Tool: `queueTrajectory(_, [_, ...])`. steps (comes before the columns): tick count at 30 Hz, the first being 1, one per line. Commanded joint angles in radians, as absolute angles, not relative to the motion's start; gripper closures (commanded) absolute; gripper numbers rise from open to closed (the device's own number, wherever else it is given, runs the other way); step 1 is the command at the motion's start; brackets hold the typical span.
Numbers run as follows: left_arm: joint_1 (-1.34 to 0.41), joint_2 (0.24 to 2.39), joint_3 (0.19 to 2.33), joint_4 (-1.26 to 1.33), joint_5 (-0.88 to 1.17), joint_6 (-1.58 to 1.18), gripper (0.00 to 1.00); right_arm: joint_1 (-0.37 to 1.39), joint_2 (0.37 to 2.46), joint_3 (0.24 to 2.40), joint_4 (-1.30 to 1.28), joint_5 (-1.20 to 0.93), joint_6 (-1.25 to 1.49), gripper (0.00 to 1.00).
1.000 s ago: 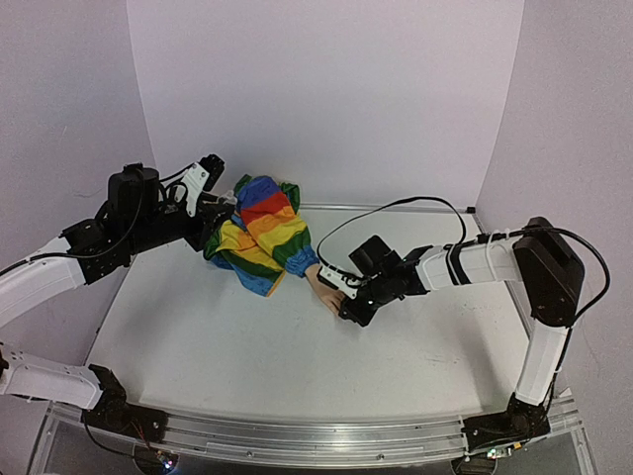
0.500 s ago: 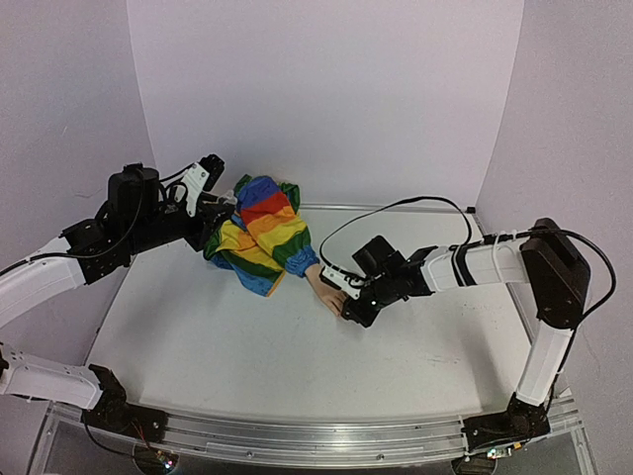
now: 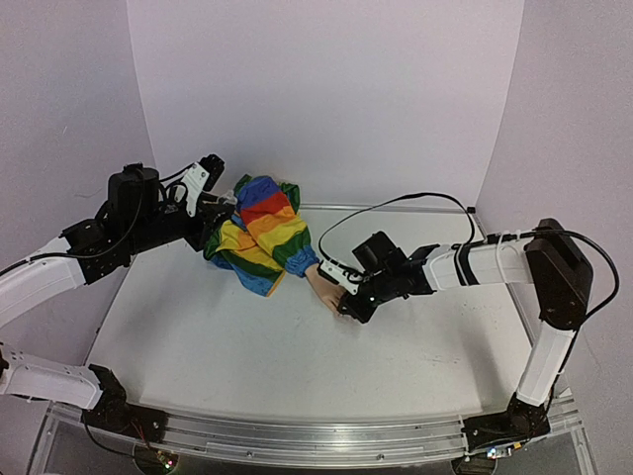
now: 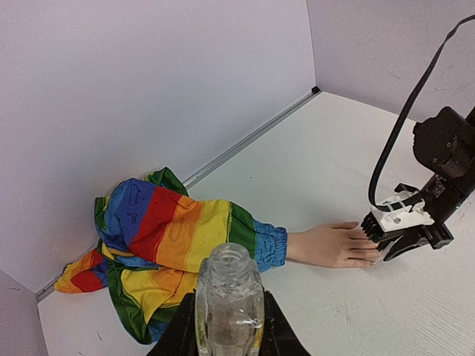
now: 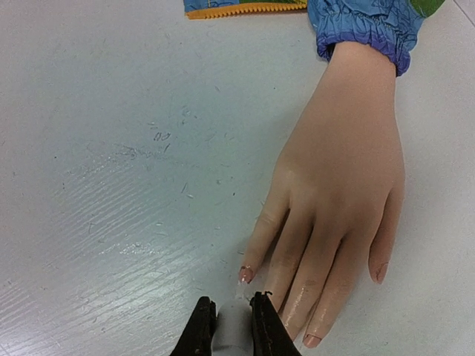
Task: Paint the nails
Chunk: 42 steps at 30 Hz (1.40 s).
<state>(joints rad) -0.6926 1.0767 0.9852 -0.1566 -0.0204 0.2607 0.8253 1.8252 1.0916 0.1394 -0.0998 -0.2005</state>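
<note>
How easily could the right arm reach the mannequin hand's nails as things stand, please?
Probably yes: the right gripper, shut on a white applicator, sits at the fingertips of the mannequin hand, the nails face up, and nothing lies between.

Clear bottle (image 4: 228, 297): uncapped, upright, raised over far left corner of surface (image 3: 247, 356). Rainbow-striped garment (image 3: 259, 233): bunched along far edge, left of centre. White brush cap (image 5: 234, 325): in right gripper.
</note>
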Motion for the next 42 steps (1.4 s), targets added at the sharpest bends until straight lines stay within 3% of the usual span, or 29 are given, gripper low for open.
queueTrajectory(1, [-0.690,1.063,0.992,-0.099,-0.012,0.251,1.00,0.830,1.830,1.131,0.151,-0.102,-0.190,1.00])
queueTrajectory(42, [-0.689,1.075,0.999,-0.099,-0.007,0.250,1.00,0.831,1.869,1.132,0.166,-0.063,-0.196,1.00])
